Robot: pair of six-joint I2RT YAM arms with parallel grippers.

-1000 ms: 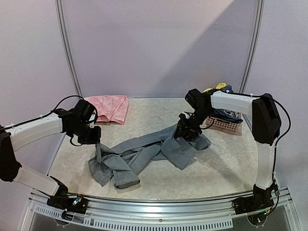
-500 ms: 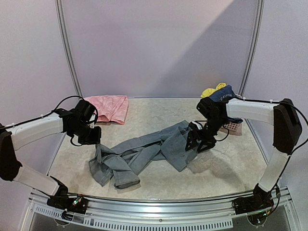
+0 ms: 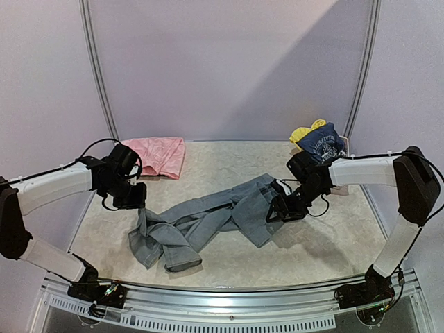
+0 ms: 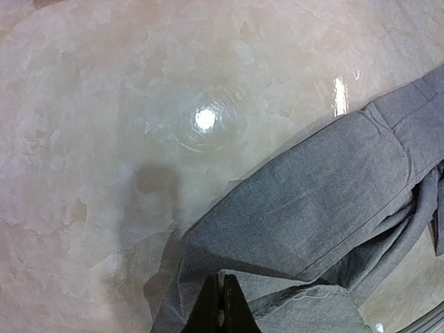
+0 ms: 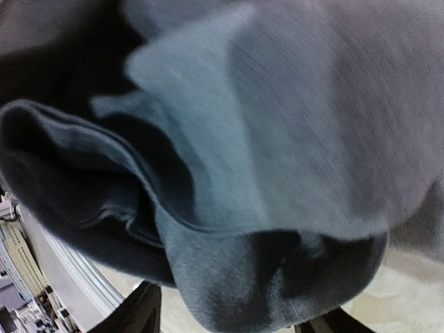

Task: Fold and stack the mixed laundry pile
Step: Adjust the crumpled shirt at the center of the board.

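grey cloth crowds the right gripper (image 5: 236, 316): its two fingers (image 5: 142, 309) stand well apart at the lower edge of the wrist view, and a thick fold of the grey collared shirt (image 3: 208, 222) bulges between them. whether the pads actually bear on that fold i cannot tell; the jaws look open around it, not pinched shut. from above, this gripper sits low on the cloth at the shirt's far, right end.

the left gripper (image 3: 133, 200) is closed on a thin edge of the grey shirt, its fingers pressed together. it hangs at the shirt's left end, with an edge of fabric between its fingertips in its own wrist view and bare marbled tabletop (image 4: 104, 104) beyond.

outward from both, the shirt lies crumpled in a long band across the middle of the tabletop. its long axis runs from near-left to far-right, so each arm has one end beneath it and neither needs to cross over. my judgement is that the coming move turns on that diagonal: holding both ends and drawing them apart along it should spread the shirt flat for folding.

a pink piece (image 3: 159, 156) lies flat at the far left. the navy top (image 3: 322, 146) and yellow piece (image 3: 304, 132) are heaped at the far right behind the right arm, well apart from the shirt.
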